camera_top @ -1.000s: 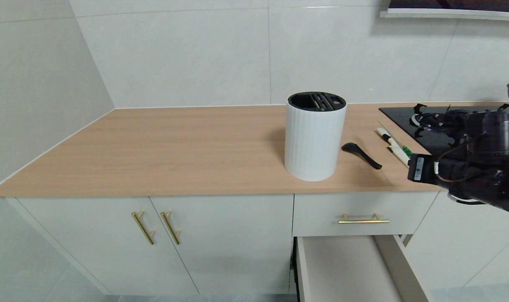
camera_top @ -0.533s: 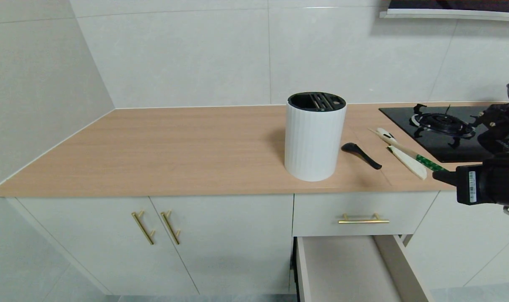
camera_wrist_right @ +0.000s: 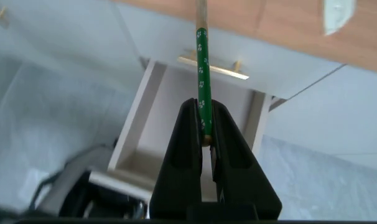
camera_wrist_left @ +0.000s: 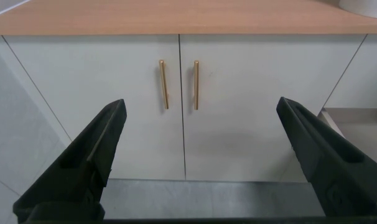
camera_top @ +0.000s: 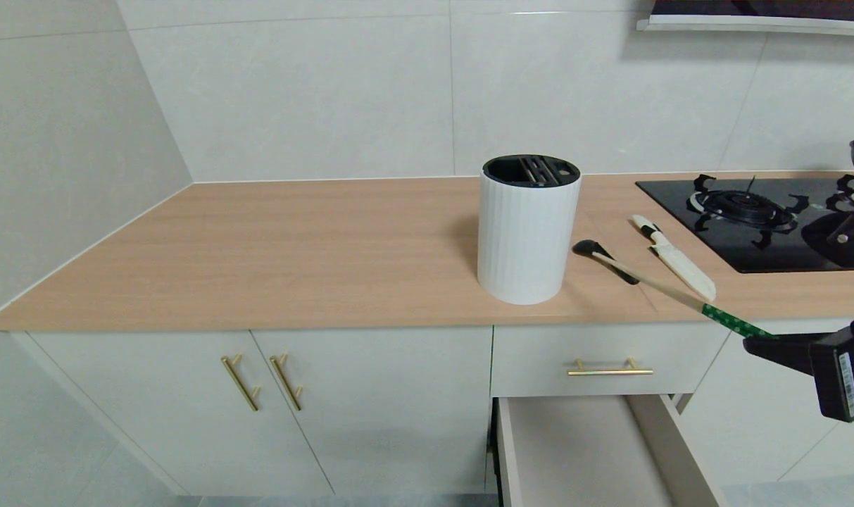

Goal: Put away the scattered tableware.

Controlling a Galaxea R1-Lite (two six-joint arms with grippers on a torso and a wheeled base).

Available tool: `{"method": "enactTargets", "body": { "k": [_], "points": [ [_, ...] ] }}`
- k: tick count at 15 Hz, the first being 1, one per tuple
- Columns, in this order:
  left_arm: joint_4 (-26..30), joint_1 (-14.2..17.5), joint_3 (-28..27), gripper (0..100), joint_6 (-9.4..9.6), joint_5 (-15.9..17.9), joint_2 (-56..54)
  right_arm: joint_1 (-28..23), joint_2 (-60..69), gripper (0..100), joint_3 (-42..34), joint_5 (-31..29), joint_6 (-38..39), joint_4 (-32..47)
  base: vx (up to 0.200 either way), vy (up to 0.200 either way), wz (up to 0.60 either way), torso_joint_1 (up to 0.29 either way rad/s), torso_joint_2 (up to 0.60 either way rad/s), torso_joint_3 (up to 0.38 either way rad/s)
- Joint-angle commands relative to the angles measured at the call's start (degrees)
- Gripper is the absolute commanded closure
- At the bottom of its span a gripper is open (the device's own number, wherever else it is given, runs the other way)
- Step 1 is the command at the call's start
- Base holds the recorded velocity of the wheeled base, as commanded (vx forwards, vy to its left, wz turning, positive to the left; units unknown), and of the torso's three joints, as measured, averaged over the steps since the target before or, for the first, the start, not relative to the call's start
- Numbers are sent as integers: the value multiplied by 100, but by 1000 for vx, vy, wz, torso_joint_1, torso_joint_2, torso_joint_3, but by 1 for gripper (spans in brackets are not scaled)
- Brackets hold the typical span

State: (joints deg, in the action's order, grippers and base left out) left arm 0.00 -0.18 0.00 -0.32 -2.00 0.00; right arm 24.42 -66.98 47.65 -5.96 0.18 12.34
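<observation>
We see a long light-wood countertop (camera_top: 293, 253) over white cabinet doors with gold bar handles (camera_top: 258, 408). Below its right part, a white drawer (camera_top: 581, 451) stands pulled open. A tall white ribbed cylindrical holder with a black slotted top (camera_top: 529, 232) stands upright on the counter. Well to its right lies a black glass gas hob (camera_top: 743, 218).

Our left gripper (camera_wrist_left: 201, 106) hangs low facing the cabinet doors, its fingers spread wide and bare. Our right gripper (camera_top: 764, 341) is out past the counter's front edge, pinching the green dotted end of a slim wooden chopstick (camera_top: 680, 296).

Between holder and hob a white-bladed knife (camera_top: 673, 257) lies flat. Just beside the holder lies a small black spoon (camera_top: 587, 247), and the chopstick's far tip crosses over it.
</observation>
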Motion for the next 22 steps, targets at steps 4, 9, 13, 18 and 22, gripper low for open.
{"method": "enactTargets", "body": {
  "k": [4,9,13,18,22],
  "points": [
    [0,1,0,0,-3,-2,0,485,-35,100,-54,-2,-45,436,0,0,0,0,0,0],
    [0,1,0,0,-3,-2,0,670,-70,100,-125,-2,-133,568,0,0,0,0,0,0],
    [0,1,0,0,-3,-2,0,678,-149,100,-221,7,-282,586,0,0,0,-18,44,26],
    [0,1,0,0,-3,-2,0,678,-246,100,-265,7,-291,586,0,0,0,-180,431,247],
    [0,1,0,0,-3,-2,0,678,-334,100,-309,-2,-326,586,0,0,0,-202,492,284]
  ]
}}
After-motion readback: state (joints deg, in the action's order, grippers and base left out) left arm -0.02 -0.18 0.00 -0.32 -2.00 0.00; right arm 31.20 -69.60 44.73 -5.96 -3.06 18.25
